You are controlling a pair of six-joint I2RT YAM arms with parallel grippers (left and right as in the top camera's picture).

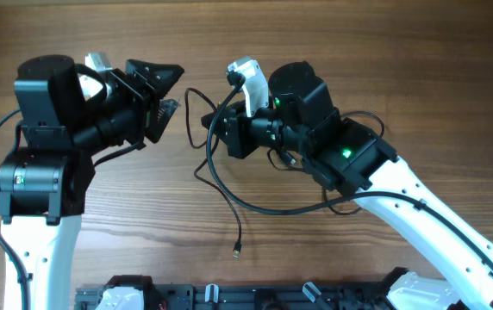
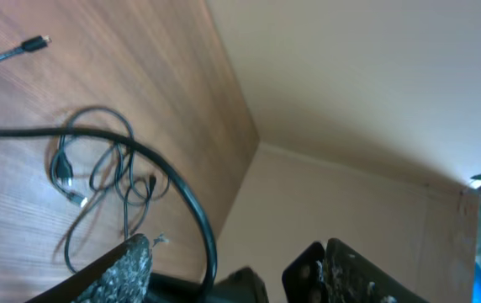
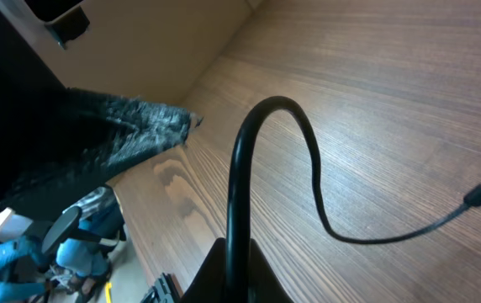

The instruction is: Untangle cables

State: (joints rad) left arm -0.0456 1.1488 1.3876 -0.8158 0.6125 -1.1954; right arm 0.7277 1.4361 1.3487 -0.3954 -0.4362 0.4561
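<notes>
The wooden bench (image 1: 384,52) carries everything. The left arm (image 1: 48,129) and right arm (image 1: 350,155) reach in from opposite sides, their wrists turned toward each other near the bench's middle.

The left jaws stand spread with nothing between them. In the left wrist view one textured pad (image 2: 127,268) sits well apart from its partner, raised off the wood. The right jaws are pressed together, pinching one strand (image 3: 237,185), which rises from between them, arches over and hangs down above the wood.

The cables (image 2: 123,143) lie on the bench between the two arms, some of them running under the right wrist. Most of the length is loose, wavy line. The real tangle is a small knot (image 2: 97,172) of thin loops with a thicker cord crossing over it. It lies on the wood a little ahead of the left jaws.

The pinched strand ends in a small plug (image 3: 476,195) hanging in the air above the wood.

The step in hand looks like passing a single strand to the left jaws, and the knot is not yet undone. The next move probably calls for the left jaws to close on the strand and the right jaws to let it go. The left jaws need only grip the held strand up in the air. A plug may also catch on its way through a loop.
</notes>
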